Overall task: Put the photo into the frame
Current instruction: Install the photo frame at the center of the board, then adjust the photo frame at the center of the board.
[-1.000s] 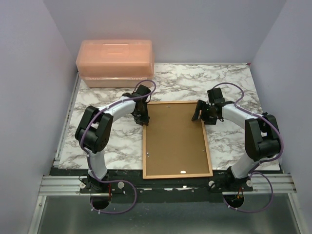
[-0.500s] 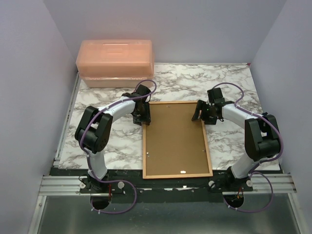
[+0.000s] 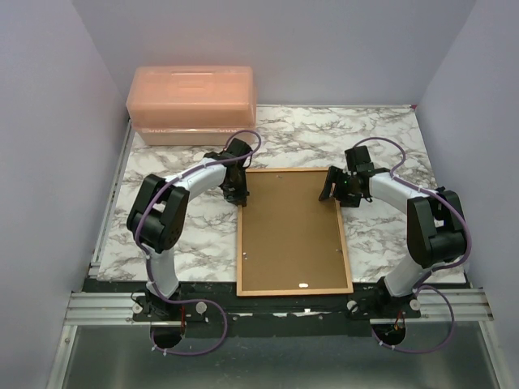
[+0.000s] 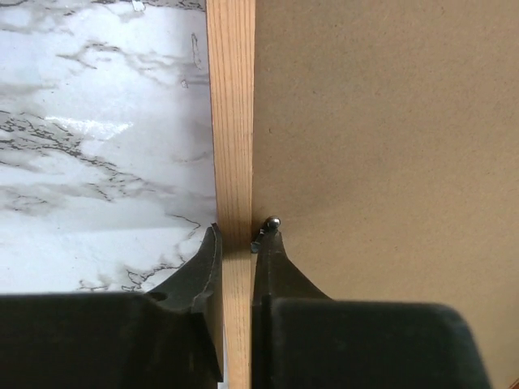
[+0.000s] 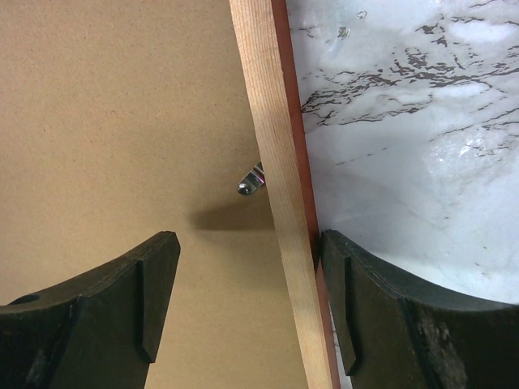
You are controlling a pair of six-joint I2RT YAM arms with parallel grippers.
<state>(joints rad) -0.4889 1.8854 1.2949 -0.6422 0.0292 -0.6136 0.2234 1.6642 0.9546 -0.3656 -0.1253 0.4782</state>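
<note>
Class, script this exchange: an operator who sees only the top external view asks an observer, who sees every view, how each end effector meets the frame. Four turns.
Operator: From above I can't make out the contact. Left side?
Observer: The left end effector is closed on the wooden rail of the frame, one finger on each side.
Operator: And the other side?
Observer: The right end effector is open, its fingers spread wide either side of the opposite rail.

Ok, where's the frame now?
In the top view the frame lies back up mid-table, below the orange box; the left gripper clamps its left rail, the open right gripper straddles its right rail.
</note>
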